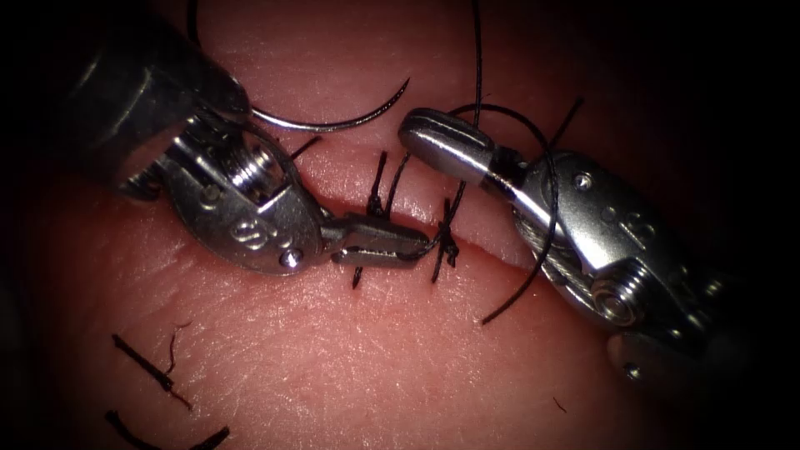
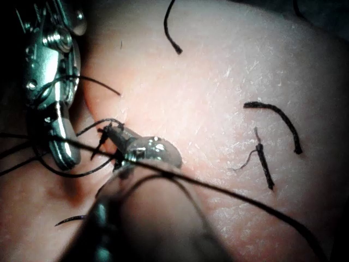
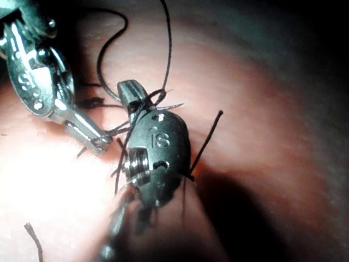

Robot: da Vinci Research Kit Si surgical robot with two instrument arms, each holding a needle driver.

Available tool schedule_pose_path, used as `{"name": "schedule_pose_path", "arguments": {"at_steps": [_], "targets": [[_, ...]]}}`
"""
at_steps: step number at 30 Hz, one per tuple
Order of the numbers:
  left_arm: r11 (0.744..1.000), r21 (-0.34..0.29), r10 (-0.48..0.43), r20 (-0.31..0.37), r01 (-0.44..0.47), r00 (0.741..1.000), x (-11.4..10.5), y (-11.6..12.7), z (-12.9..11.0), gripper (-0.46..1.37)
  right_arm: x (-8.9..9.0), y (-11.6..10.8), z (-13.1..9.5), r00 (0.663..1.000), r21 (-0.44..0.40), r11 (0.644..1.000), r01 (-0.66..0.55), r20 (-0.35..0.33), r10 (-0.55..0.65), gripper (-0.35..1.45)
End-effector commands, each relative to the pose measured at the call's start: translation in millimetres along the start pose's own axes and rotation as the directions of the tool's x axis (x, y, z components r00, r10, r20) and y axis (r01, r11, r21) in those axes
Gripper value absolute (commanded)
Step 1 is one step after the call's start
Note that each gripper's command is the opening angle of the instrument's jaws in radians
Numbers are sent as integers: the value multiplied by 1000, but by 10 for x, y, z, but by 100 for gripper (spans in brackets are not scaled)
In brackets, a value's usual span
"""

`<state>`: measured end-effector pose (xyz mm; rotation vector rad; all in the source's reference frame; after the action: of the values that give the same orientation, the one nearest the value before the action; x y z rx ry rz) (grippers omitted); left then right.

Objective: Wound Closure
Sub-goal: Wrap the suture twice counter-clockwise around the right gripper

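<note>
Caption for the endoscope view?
Left tool grips thread at the cut; right tool wrapped by thread; needle lies free.

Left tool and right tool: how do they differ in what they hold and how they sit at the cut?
The left tool lies over the cut, jaws shut on the thread beside a knotted stitch; the right tool sits above the cut, jaws together, holding nothing I can see. Thread is looped around the right tool's neck, not the left's. The needle lies free on the tissue nearer the left tool. Both are metal needle drivers.

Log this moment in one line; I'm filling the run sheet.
left claw: shut on thread | right claw: shut, thread looped round | needle: free on tissue
</note>
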<state>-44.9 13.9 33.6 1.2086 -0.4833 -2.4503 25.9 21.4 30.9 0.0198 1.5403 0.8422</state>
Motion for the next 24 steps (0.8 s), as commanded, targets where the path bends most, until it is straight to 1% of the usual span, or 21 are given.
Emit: {"name": "schedule_pose_path", "arguments": {"at_steps": [1, 4, 7, 10, 16, 17, 22, 23, 24], "targets": [[1000, -2, -1, 5, 1, 1000, 0, 0, 0, -35, 2, -1, 0, 1000, -9, 1000, -2, -2, 2, -35], [1000, 9, -3, 30, 2, 1000, -3, -1, 0, -35, 3, -2, 0, 1000, 32, 999, -3, 0, 3, -35], [999, 31, -22, 32, 21, 999, -7, -1, -3, -35, 5, -3, -1, 1000, 100, 995, -12, 3, 12, -35], [998, 48, -29, 27, 28, 999, -11, -2, -7, -35, 7, -4, -2, 1000, 142, 990, -24, 7, 23, -35], [995, 79, -56, 14, 55, 998, -18, -3, -15, -35, 12, -8, -6, 999, 179, 983, -37, 11, 36, -35], [993, 93, -75, 5, 74, 997, -20, -3, -16, -35, 13, -9, -7, 999, 186, 982, -40, 12, 38, -35], [981, 154, -114, -39, 119, 993, -27, -4, -22, -35, 15, -9, -11, 999, 197, 980, -43, 13, 41, -35], [977, 168, -126, -58, 134, 990, -28, -4, -23, -35, 14, -9, -12, 999, 197, 979, -42, 10, 41, -35], [975, 171, -131, -65, 140, 989, -28, -4, -23, -35, 14, -9, -12, 999, 197, 979, -42, 10, 41, -35]]}}
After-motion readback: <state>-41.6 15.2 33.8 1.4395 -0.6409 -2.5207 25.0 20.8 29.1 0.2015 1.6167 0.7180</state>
